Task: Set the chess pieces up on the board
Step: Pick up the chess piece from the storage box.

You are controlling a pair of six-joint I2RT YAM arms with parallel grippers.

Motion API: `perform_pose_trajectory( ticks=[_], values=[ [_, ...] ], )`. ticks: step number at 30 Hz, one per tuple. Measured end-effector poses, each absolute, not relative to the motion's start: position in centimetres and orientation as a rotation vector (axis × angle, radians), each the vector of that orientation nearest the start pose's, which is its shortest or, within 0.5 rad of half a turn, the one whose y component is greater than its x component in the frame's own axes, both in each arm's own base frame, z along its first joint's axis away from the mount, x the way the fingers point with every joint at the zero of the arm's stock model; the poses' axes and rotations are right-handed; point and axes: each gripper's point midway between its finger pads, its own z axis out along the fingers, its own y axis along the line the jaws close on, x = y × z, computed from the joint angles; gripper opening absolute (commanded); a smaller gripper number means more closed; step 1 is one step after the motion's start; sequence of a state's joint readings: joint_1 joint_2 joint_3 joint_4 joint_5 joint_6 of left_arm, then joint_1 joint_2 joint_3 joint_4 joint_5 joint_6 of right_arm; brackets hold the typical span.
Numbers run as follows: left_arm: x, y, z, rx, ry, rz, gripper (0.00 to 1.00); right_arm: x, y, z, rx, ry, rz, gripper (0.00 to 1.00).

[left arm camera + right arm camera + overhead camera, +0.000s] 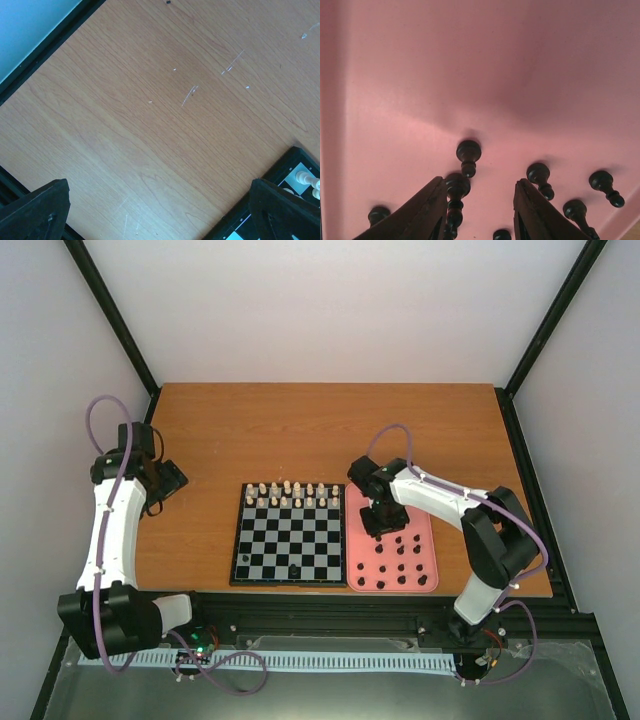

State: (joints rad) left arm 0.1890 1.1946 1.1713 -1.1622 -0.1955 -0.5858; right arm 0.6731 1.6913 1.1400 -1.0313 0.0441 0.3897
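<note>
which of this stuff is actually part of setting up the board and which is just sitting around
Part of the job:
- black chess pieces, standing on the pink tray
- board
- right tool, closing, low over those pieces

Just about:
- cream-white pieces, already in two rows on the board's far side
- left tool, open over the table, holding nothing

The small black chess pieces (402, 549) mostly stand scattered on the pink tray (357, 540) just right of the square black-and-grey checked chessboard (290, 540), which lies flat, while two of them stand on its near rows, left and centre.
</note>
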Motion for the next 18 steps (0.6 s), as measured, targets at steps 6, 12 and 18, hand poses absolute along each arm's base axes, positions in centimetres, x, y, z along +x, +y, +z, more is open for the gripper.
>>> perform_pose_trajectory(
  ticks=[6, 12, 18],
  values=[
    [25.1, 8.2, 18.6, -1.071, 2.512, 0.162, 1.0, 23.6, 17.5, 4.8, -0.429, 3.09, -0.027, 0.31],
    [25.2, 8.2, 18.2, -1.073, 2.526, 0.168, 1.0, 23.7, 18.0, 3.6, -0.454, 3.109, -0.006, 0.29],
    [25.4, 8.3, 17.9, -1.076, 2.538, 0.172, 1.0, 23.8, 18.1, 3.2, -0.46, 3.115, -0.005, 0.24]
  ],
)
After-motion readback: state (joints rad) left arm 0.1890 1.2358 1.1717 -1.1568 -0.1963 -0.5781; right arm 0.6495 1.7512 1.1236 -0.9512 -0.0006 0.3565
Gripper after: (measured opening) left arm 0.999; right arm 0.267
